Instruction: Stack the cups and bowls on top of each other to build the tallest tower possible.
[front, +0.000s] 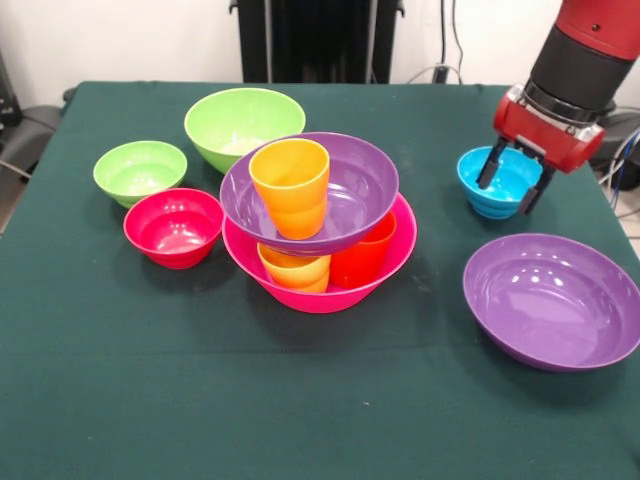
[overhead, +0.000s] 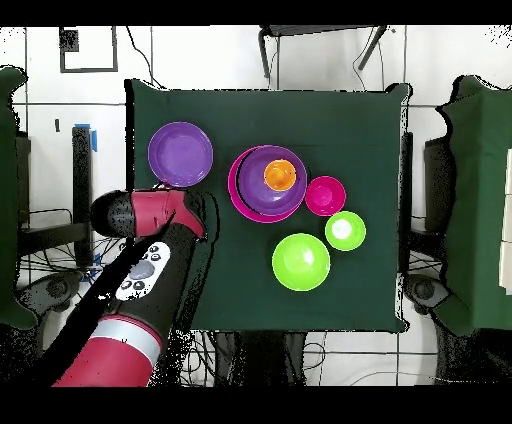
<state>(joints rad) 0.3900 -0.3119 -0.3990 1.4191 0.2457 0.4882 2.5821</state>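
The claw (front: 515, 183) hangs with its two black fingers (front: 489, 166) spread apart and empty, poised right over the blue bowl (front: 497, 182), one finger over the hollow and one past its rim. It reads as a line-up to pinch that rim. Just below the claw in the front view sits the spare purple bowl (front: 553, 299), upright and alone on the green table (front: 120, 380).

Well off to the claw's side stands the tower (front: 318, 220): the hot-pink bowl (front: 300, 298) at the base, a yellow-orange cup (front: 295, 270) and a red-orange cup (front: 362, 255) inside it as props, a second purple bowl (front: 362, 195) resting on them, tilted, and an orange cup (front: 290, 186) upright in it. It looks wobbly to me.

Beyond the tower wait the red bowl (front: 174, 227) and two light-green bowls (front: 243, 124).
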